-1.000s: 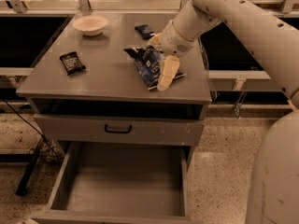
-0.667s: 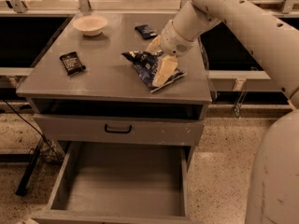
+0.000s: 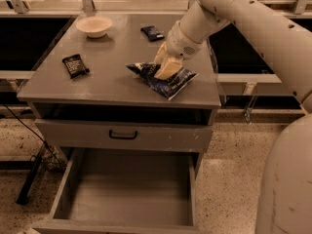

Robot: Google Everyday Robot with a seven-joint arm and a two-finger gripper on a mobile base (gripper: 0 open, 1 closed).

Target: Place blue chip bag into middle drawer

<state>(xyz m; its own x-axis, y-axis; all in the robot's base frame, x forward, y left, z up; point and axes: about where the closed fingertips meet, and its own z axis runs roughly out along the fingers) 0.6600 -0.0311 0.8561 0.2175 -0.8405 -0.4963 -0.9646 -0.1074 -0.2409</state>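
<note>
Closest in, a drawer (image 3: pixel 122 194) is pulled right out at the bottom of the cabinet, its plain grey floor and side walls in full view, nothing lying in it. To the right, the robot's pale body (image 3: pixel 287 179) fills the corner over the speckled floor (image 3: pixel 229 179). Up one level sits a shut drawer front (image 3: pixel 73 134) with a small black handle (image 3: pixel 123 134), and above that a dark open slot (image 3: pixel 122 113) just under the top.

Now onto the table (image 3: pixel 117 57). The blue chip bag (image 3: pixel 170 84) lies crinkled near the front right edge, one corner lifted toward the left. The tool (image 3: pixel 165 68) is right down on it, touching the bag's upper side, with the arm (image 3: pixel 234 13) reaching in from the upper right. The tool stands partly open and is closing, but whether it has a grip on the bag, I cannot tell. The bag is on the table, well apart from the drawer below.

Over on the left lies a small black packet (image 3: pixel 75 65). Farther back, another dark packet (image 3: pixel 152 32) sits just beyond the tool, and a pale bowl (image 3: pixel 94 26) rests at the back left.
</note>
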